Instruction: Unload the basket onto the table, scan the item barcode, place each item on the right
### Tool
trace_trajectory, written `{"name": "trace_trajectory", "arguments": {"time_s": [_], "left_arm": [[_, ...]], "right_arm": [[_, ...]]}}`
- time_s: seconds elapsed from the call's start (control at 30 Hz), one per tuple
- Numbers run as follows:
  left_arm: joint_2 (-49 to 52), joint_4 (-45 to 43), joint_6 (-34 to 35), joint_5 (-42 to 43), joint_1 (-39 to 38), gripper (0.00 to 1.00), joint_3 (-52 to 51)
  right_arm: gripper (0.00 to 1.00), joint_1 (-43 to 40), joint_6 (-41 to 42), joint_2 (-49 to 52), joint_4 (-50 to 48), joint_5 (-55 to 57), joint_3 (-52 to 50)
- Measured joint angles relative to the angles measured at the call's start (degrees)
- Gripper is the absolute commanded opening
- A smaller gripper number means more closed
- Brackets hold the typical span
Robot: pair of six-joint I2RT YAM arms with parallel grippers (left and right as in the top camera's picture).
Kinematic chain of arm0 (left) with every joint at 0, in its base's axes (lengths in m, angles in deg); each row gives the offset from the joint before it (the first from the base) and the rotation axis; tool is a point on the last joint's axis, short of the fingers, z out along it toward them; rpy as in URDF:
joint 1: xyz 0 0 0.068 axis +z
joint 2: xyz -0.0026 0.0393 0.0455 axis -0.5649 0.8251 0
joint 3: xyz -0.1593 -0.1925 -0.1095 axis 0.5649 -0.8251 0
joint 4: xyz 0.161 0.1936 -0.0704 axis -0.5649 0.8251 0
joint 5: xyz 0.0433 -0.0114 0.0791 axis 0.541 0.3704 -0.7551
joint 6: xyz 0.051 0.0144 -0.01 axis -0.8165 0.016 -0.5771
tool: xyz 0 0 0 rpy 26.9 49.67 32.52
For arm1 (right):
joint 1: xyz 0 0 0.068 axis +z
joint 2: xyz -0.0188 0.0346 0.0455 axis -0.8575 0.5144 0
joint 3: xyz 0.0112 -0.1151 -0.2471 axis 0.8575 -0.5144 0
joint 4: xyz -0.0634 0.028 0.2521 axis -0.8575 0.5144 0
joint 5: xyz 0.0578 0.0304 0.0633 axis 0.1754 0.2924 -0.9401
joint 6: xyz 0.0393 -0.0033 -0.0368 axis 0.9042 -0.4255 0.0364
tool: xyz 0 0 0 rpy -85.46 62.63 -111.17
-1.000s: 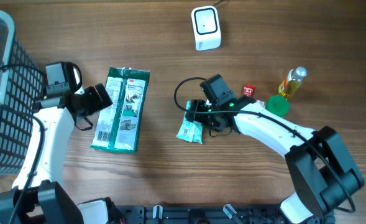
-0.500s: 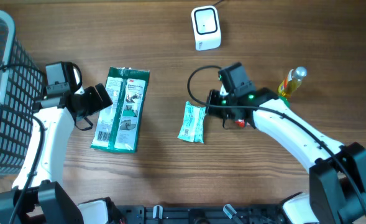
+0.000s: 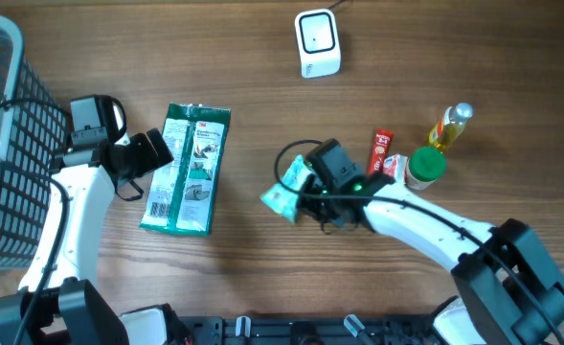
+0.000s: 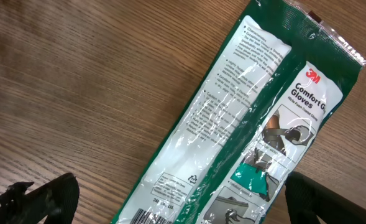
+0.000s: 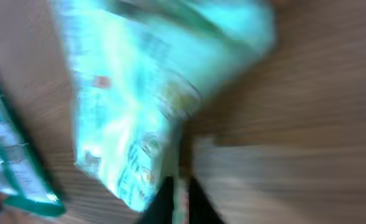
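On the wood-grain tabletop [image 3: 262, 86], we note the task's thing near the middle: a small teal pouch [image 3: 280, 198] of soft, glossy film, crinkled and lying askew, its printing too smeared in the right wrist view to read. The right arm comes in from the lower right corner, bent low across the boards, with its white link stretched toward the pouch. The right claw [image 3: 303, 192] sits at the pouch's right edge. From the wrist, the dark fingertips [image 5: 164, 199] stand nearly together with a thin lip of the pouch [image 5: 139, 106] pinched between them, so we record the right claw [image 5: 179, 199] as narrow and holding the teal pouch, blur allowing. Well apart, at the top edge, sits the white scanner [image 3: 317, 43], a rounded block with a dark square window. To the right of the arm lie a flat red sachet [image 3: 381, 151], a jar with a green lid [image 3: 425, 165] and a slim bottle of yellow oil [image 3: 450, 126]. On the left is a long green glove packet [image 3: 186, 170] of clear and printed film, flat and slightly tilted. The left arm rises from the lower left, elbow bent, with the left claw [image 3: 164, 153] at the packet's left edge. Its fingers [image 4: 46, 193] stand wide, gripping nothing, and the packet [image 4: 251, 118] fills the view between them. A grey wire basket [image 3: 4, 144] stands at the far left.
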Motion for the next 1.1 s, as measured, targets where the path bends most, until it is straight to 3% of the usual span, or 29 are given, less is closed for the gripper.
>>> {"name": "trace_trajectory", "arguments": {"time_s": [0.1,0.17,0.37,0.5,0.63,0.7,0.97,1.03,1.1], "left_arm": [[0.00,0.02,0.00,0.00,0.00,1.00,0.00],[0.00,0.02,0.00,0.00,0.00,1.00,0.00],[0.00,0.02,0.00,0.00,0.00,1.00,0.00],[0.00,0.04,0.00,0.00,0.00,1.00,0.00],[0.00,0.02,0.00,0.00,0.00,1.00,0.00],[0.00,0.02,0.00,0.00,0.00,1.00,0.00],[0.00,0.07,0.00,0.02,0.00,1.00,0.00],[0.00,0.04,0.00,0.02,0.00,1.00,0.00],[0.00,0.02,0.02,0.00,0.00,1.00,0.00]], "right_arm": [[0.23,4.26,0.20,0.02,-3.89,-0.44,0.00],[0.36,5.18,-2.05,0.00,-3.80,-2.27,0.02],[0.39,-1.73,-11.76,-2.23,-2.38,-11.54,1.29],[0.41,-6.80,-14.40,-6.25,0.37,-11.13,2.08],[0.54,-7.10,-15.23,-6.10,1.68,-7.82,2.12],[0.55,-6.99,-14.51,-4.26,1.55,-7.10,2.12],[0.52,-6.97,-11.15,6.54,-2.62,-7.91,2.45],[0.42,-6.84,-10.78,7.23,-3.10,-8.37,2.84],[0.24,-6.84,-10.73,7.48,-3.34,-8.57,2.86]]}}
